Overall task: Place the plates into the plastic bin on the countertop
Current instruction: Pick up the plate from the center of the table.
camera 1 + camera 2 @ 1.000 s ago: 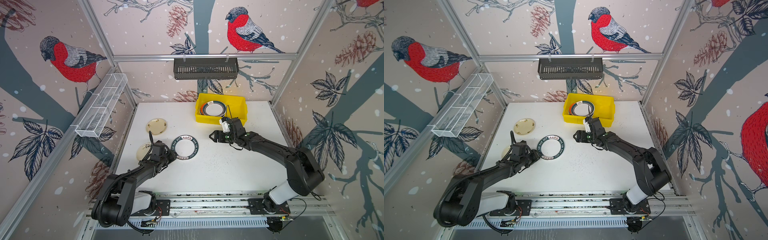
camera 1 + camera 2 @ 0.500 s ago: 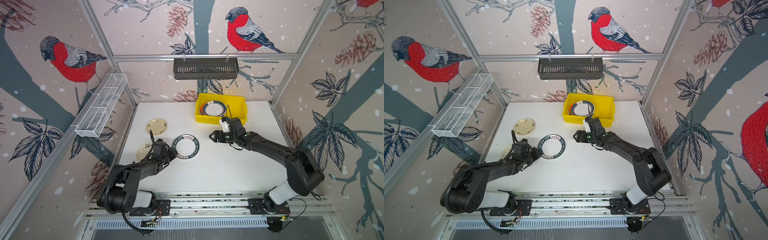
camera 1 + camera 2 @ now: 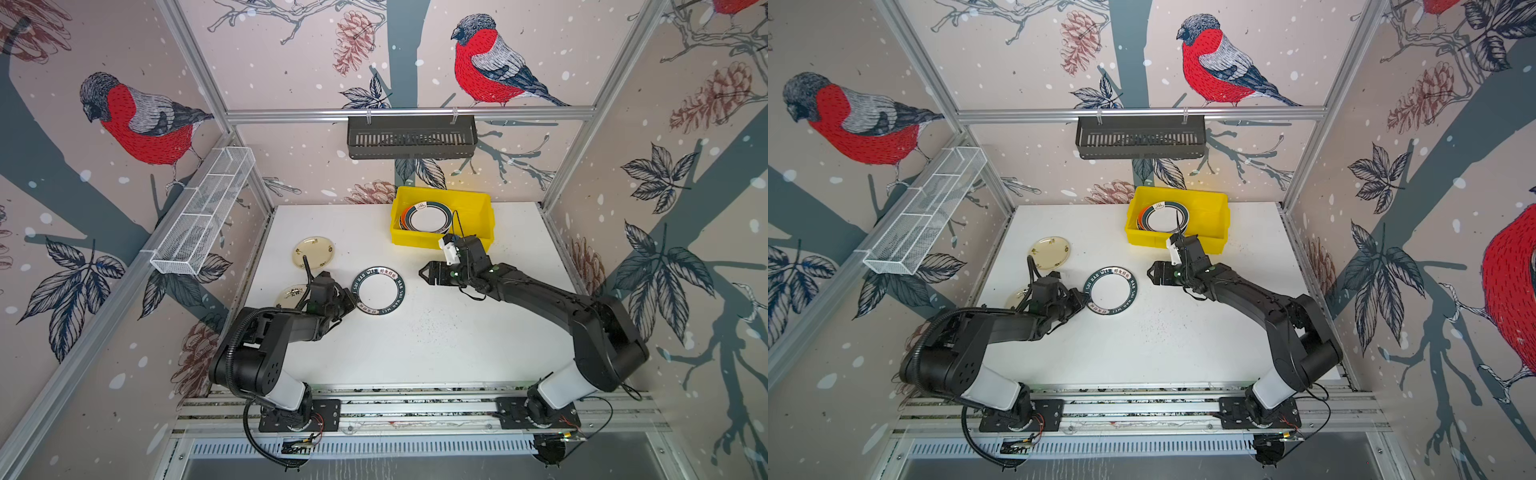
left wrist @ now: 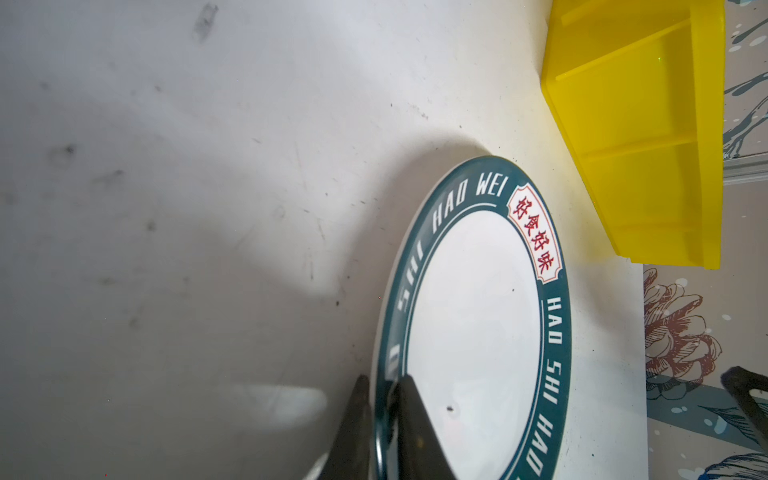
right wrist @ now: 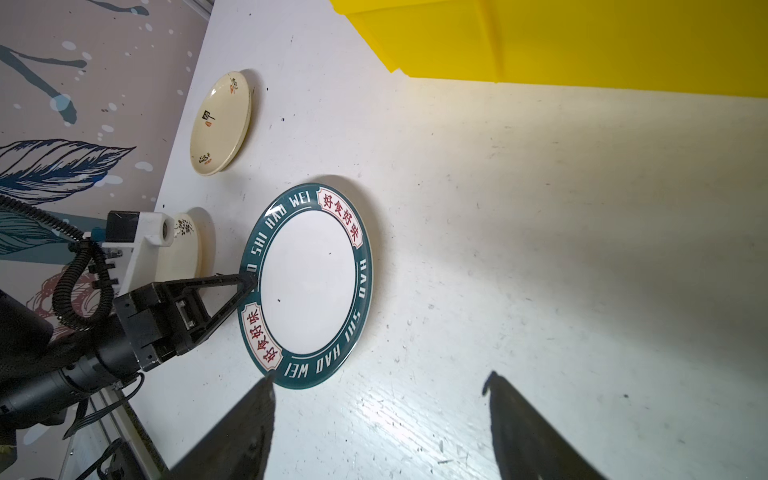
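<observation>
Green-rimmed HAO WEI plate [image 3: 378,291] sits mid-countertop [image 3: 415,345]. The top views blur the grip, but the left wrist view has it: left gripper [image 4: 384,380] pinched onto the rim. Right gripper [image 3: 424,274] hangs nearby, jaws wide. Beyond sits the yellow bin [image 3: 484,218] with stacked plates [image 3: 426,216] inside. The left arm half-covers one cream plate [image 3: 289,296].

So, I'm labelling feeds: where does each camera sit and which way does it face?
Top views: high over the front rail, looking down on the countertop, yellow bin and both arms.
Left wrist: on its arm, facing the bin past the left gripper pinching the lettered plate.
Right wrist: on its arm, facing that plate past the open right gripper.
Shared: all show plate and bin.
</observation>
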You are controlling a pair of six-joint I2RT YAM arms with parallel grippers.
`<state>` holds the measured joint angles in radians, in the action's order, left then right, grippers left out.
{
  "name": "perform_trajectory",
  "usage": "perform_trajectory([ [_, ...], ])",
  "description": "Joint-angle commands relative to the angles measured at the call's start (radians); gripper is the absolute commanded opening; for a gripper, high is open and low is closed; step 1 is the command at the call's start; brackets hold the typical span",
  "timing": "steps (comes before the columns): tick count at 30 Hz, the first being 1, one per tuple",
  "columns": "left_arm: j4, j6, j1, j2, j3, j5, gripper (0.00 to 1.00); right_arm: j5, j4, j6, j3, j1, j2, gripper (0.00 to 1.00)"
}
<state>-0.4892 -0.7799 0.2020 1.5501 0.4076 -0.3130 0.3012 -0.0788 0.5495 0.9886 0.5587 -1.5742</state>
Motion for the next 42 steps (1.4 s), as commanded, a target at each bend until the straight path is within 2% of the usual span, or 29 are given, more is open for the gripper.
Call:
perform_trajectory([
  [1,0.135,0.034,-0.001,0.017,0.008,0.014,0.13,-0.014,-0.010,-0.003,-0.001,-0.001,-0.004,0.80],
  [5,0.152,0.045,-0.001,0.013,0.017,0.022,0.04,-0.014,-0.011,-0.003,-0.001,-0.003,-0.006,0.80],
  [14,0.207,0.078,-0.001,-0.005,0.054,0.034,0.02,-0.014,-0.008,-0.003,-0.002,-0.008,-0.007,0.80],
  [19,0.194,0.074,-0.001,-0.032,0.061,0.000,0.00,-0.016,-0.007,-0.005,-0.006,-0.014,0.009,0.80],
  [25,0.260,0.100,0.000,-0.105,0.133,-0.050,0.00,-0.028,0.041,0.006,-0.053,-0.036,0.061,0.80],
  [33,0.310,0.117,0.013,-0.237,0.241,-0.071,0.00,0.089,0.184,0.040,-0.145,-0.085,0.146,0.81],
  [39,0.282,0.119,0.050,-0.245,0.323,-0.079,0.00,0.265,0.335,0.111,-0.219,-0.147,0.190,0.81],
  [42,0.237,0.131,0.073,-0.244,0.354,-0.044,0.00,0.334,0.395,0.128,-0.247,-0.175,0.220,0.81],
])
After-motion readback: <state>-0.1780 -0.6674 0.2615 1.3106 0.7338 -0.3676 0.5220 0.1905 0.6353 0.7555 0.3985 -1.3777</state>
